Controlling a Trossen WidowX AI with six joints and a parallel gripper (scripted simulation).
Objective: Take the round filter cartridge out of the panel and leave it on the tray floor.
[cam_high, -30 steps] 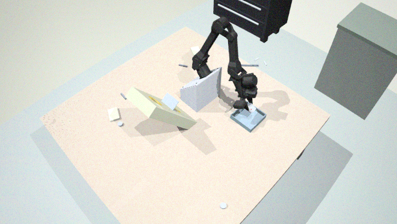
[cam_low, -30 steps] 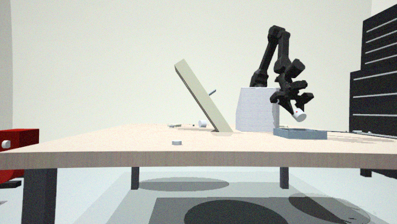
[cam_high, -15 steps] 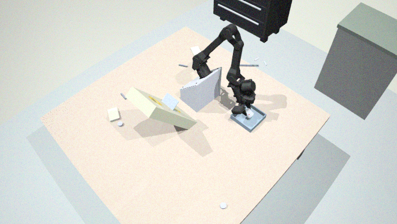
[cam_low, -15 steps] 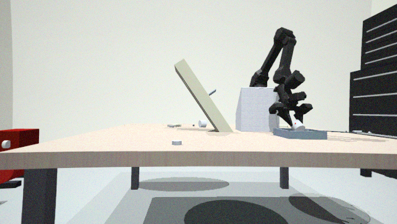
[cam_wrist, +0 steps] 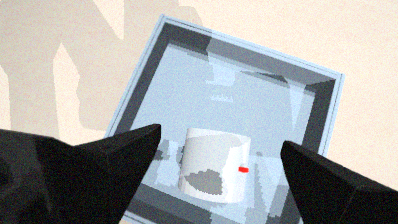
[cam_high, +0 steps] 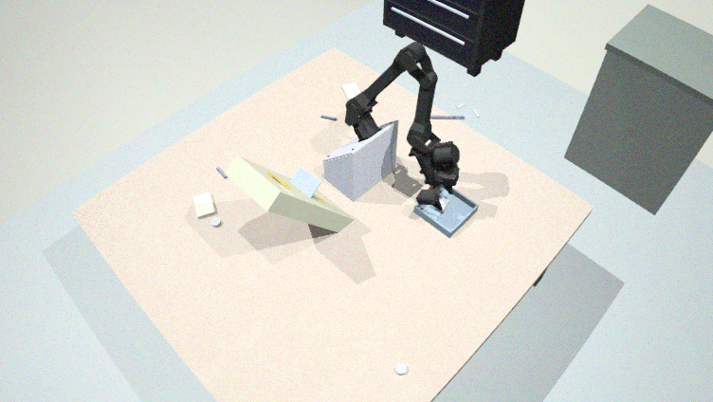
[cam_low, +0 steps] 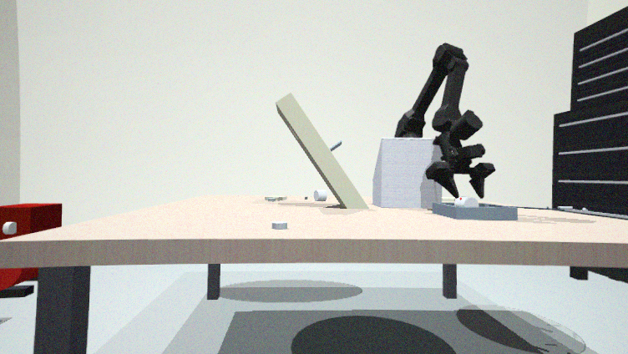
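Wrist view | claw (cam_wrist: 220, 155) spread wide, holding nothing | filter cartridge (cam_wrist: 215, 165) lies in tray (cam_wrist: 320, 117), toward 6 o'clock | fingertip contact seemingly absent | advice: rise straight up, avoid clipping cartridge or rim.

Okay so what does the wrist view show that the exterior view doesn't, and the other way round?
Only the wrist view shows the tray floor from above, the filter cartridge on it, and clear gaps between the cartridge and both fingers. Only the exterior view shows the tilted service panel, the white box beside the arm, the table edge, and the tool's height: one fingertip sits low by the cartridge. Both show the open tool straddling the cartridge with its red mark, inside the tray.
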